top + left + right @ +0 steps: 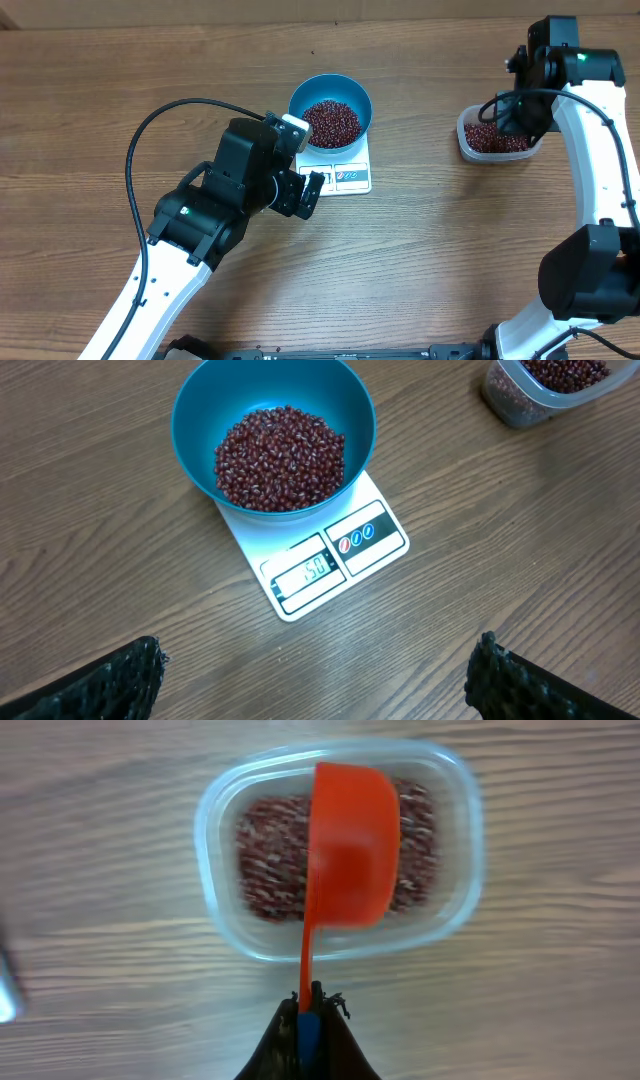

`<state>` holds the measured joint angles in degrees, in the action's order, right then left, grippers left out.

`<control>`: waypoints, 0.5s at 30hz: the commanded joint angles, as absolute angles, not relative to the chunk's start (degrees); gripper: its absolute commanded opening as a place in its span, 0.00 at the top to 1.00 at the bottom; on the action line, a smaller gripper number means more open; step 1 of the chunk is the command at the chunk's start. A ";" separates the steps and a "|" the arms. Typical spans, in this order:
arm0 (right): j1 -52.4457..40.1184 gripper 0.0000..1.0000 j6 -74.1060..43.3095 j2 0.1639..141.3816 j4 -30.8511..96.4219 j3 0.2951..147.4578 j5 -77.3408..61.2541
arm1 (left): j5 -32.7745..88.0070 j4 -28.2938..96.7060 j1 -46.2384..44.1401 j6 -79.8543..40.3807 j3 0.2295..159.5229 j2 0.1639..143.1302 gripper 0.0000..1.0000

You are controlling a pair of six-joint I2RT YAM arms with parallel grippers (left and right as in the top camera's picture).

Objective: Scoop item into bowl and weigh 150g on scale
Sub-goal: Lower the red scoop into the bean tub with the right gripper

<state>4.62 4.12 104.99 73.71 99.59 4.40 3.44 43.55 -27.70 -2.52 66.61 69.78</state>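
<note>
Round bright blue bowl (pixel 330 86) of dark red beans (pixel 331 123) sits on white scale (pixel 350 178), upper centre; clear plastic tub (pixel 463 136), upper right, holds more. Wood-grain desk (pixel 450 260); left end effector (pixel 320 665) spread, right end effector (pixel 308 1010) pinches orange scoop (pixel 350 845).

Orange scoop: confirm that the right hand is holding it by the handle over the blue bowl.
Not right. The right hand does hold the orange scoop by the handle, but over the clear tub, not over the blue bowl, which stands apart from it across the table. The right wrist view shows the scoop above the tub.
</note>
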 commanded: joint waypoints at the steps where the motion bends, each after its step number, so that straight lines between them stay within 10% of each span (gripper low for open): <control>1: 5.28 0.96 0.78 103.31 71.64 97.60 -1.80 | 3.92 43.48 -27.40 -1.26 66.04 70.06 0.00; 15: 5.28 0.96 -2.22 103.63 65.21 89.01 -2.70 | 3.92 43.48 -27.40 -1.26 66.04 70.06 0.01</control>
<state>4.89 -0.86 104.95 65.67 89.82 -2.17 3.46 43.68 -27.70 -2.52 66.61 69.78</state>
